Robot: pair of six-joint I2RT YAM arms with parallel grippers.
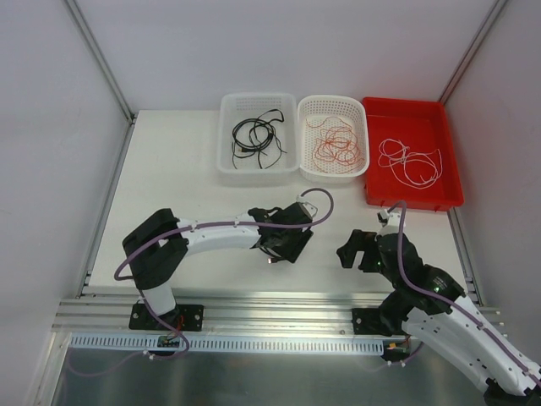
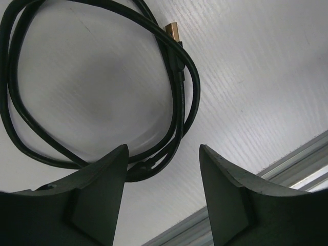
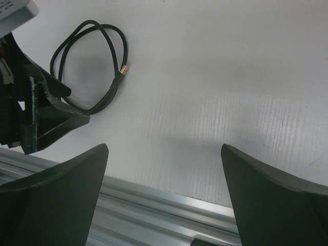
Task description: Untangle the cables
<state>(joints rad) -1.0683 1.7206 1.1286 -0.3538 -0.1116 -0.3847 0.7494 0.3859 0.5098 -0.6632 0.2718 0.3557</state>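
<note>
Cables sorted by colour at far edge, likely so kinds stay apart: black cables point(image 1: 258, 135) in white tub point(image 1: 226, 135), orange cables point(image 1: 338, 148) in basket point(image 1: 304, 110), white cables point(image 1: 414, 165) in red tray point(image 1: 452, 161). One black cable point(image 2: 181, 97) loose on table point(image 1: 169, 169), coiled, gold plug point(image 2: 171, 28) showing. Left pincer point(image 2: 163, 149) spread, low over it; loop's near bend between fingertips, not pinched. Right pincer point(image 3: 164, 154) spread too, over bare table, well apart.

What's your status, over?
Open and empty: left gripper, right gripper. Loose black cable looped on table under left gripper. No obstruction seen.
</note>
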